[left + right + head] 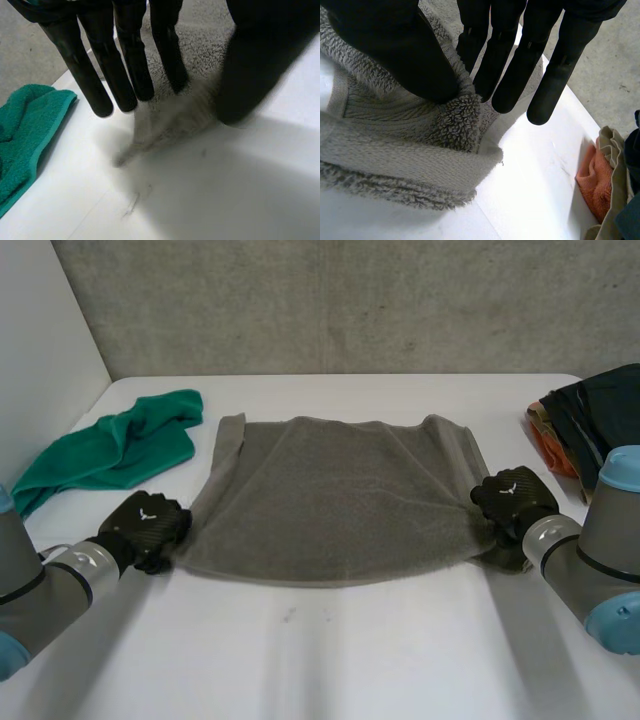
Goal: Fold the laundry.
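Well, I see the grey towel [330,500] lying flat and spread out in the middle of the white table [320,660]. My left hand [145,525] is at the near left corner of the towel. In the left wrist view its fingers [95,75] are straight and the thumb is held wide apart from them. The towel corner lies in the gap between them, and the thumb tip and one fingertip touch it. My right hand [515,498] is at the near right corner. In the right wrist view its thumb and fingers [510,65] pinch a bunched bit of the fluffy towel between them. A green towel [120,450] lies crumpled beyond the left hand, apart from the grey one. A pile of dark and orange clothes [590,415] sits by the right arm.
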### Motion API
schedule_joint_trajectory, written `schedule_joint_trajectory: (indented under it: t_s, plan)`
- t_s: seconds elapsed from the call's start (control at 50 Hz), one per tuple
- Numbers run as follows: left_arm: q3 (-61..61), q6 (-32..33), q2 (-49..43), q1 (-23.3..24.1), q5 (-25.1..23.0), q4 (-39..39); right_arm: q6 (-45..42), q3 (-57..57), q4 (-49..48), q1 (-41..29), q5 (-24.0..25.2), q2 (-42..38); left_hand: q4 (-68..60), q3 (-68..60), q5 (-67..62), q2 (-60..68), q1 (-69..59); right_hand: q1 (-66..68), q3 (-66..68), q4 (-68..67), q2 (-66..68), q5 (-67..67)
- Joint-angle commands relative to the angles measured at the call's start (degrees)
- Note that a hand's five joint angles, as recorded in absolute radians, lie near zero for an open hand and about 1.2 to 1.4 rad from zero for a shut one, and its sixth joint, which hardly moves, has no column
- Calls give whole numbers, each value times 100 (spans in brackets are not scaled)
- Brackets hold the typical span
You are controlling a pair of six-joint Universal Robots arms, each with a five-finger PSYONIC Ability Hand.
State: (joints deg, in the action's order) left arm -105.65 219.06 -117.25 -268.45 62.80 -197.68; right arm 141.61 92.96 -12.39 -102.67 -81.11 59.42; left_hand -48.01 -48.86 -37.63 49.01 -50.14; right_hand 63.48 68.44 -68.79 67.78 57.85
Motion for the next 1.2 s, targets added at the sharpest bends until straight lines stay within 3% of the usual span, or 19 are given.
schedule_joint_trajectory:
  t_s: [0.02,0.16,0.32,0.42,0.5,0.56,0.64,0.68,0.76,0.82,0.88,0.92,1.0,1.04,1.08,1.2]
  plan:
    - [133,163,8,20,127,-183,-10,-24,0,19,-54,9,-3199,-3114,-3237,3099,-2986,1652,1156,-1121,1222,1215]
    - [-51,-178,1561,143,601,-114,-387,-76,596,81,-151,939,-3199,-3114,-3237,3099,-2986,1652,1156,-1121,1222,1215]
    - [-122,-1294,3627,398,866,483,-1547,-471,2380,590,-291,2451,-3199,-3114,-3237,3099,-2986,1652,1156,-1121,1222,1215]
    - [-78,-1489,4289,407,848,914,-1935,-849,3206,705,-318,3066,-3199,-3114,-3237,3099,-2986,1652,1156,-1121,1222,1215]
    - [-8,-1445,4229,425,840,1152,-1979,-929,3506,705,-292,3094,-3199,-3114,-3237,3099,-2986,1652,1156,-1121,1222,1215]
    - [80,-1366,3668,574,874,1170,-1997,-911,3542,696,-309,2675,-3199,-3114,-3237,3099,-2986,1652,1156,-1121,1222,1215]
    - [510,-1042,2473,1013,1032,1144,-2049,-1139,3525,608,-476,1656,-3199,-3114,-3237,3099,-2986,1652,1156,-1121,1222,1215]
    - [973,-770,1659,1110,1347,1117,-2023,-1350,3507,573,-616,1320,-3199,-3114,-3237,3099,-2986,1652,1156,-1121,1222,1215]
    - [1994,-417,600,1356,1990,1021,-1935,-2035,3297,380,-1082,695,-3199,-3114,-3237,3099,-2986,1652,1156,-1121,1222,1215]
    - [3045,-312,73,1794,2350,759,-1865,-2746,2621,213,-1398,343,-3199,-3114,-3237,3099,-2986,1652,1156,-1121,1222,1215]
    - [3708,-320,-34,1928,2386,241,-1821,-3248,1646,151,-1487,264,-3199,-3114,-3237,3099,-2986,1652,1156,-1121,1222,1215]
    - [4070,-355,-17,1954,2430,-576,-1795,-3381,970,134,-1496,298,-3199,-3114,-3237,3099,-2986,1652,1156,-1121,1222,1215]
    - [4035,-504,298,2042,2474,-2281,-1462,-3154,-1390,116,-1382,657,-3199,-3114,-3237,3099,-2986,1652,1156,-1121,1222,1215]
    - [3904,-610,536,2077,2518,-2853,-1382,-2969,-1905,107,-1268,825,-3199,-3114,-3237,3099,-2986,1652,1156,-1121,1222,1215]
    - [3553,-733,826,2139,2632,-3224,-1312,-2793,-2022,72,-1049,1001,-3199,-3114,-3237,3099,-2986,1652,1156,-1121,1222,1215]
    - [2614,-891,1090,2130,2712,-3163,-1276,-2643,-1417,-25,-898,1055,-3199,-3114,-3237,3099,-2986,1652,1156,-1121,1222,1215]
